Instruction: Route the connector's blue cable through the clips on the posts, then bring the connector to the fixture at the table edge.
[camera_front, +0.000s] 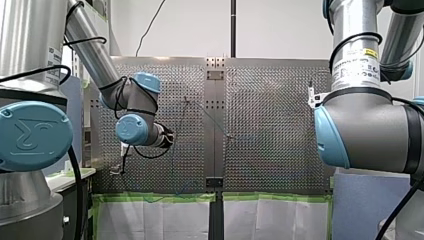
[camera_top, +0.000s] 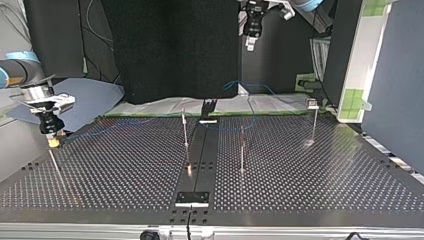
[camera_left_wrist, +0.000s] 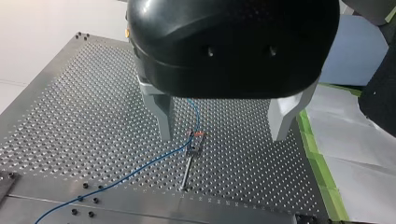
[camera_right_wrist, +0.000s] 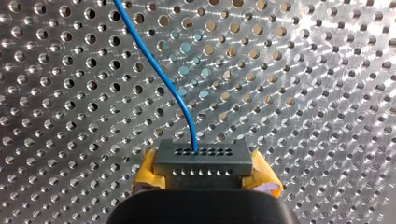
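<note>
In the right wrist view our right gripper (camera_right_wrist: 205, 179) is clamped on the connector (camera_right_wrist: 201, 162), with a yellow pad (camera_right_wrist: 148, 171) at each end. The blue cable (camera_right_wrist: 161, 70) leaves the connector's face and runs off over the perforated table (camera_right_wrist: 303, 93).

In the left wrist view our left gripper (camera_left_wrist: 225, 123) hangs spread wide and holds nothing. It is above a post (camera_left_wrist: 187, 170) whose clip (camera_left_wrist: 195, 142) seems to have the cable running through it.

In the top view the right gripper is low over the table at the view's left, and the left gripper is high at the far side. A middle post (camera_top: 185, 131) and a second post (camera_top: 242, 150) stand between them; we cannot tell whether the cable sits in their clips. The fixture (camera_top: 192, 198) at the near edge has no connector in it. No bin or tray shows.

In the front view our left arm (camera_front: 135, 129) reaches over the table's left half.

We judge the routing to be under way. The next move calls for carrying the connector past the middle posts so the cable drops into their clips, without pulling it out of the first.
</note>
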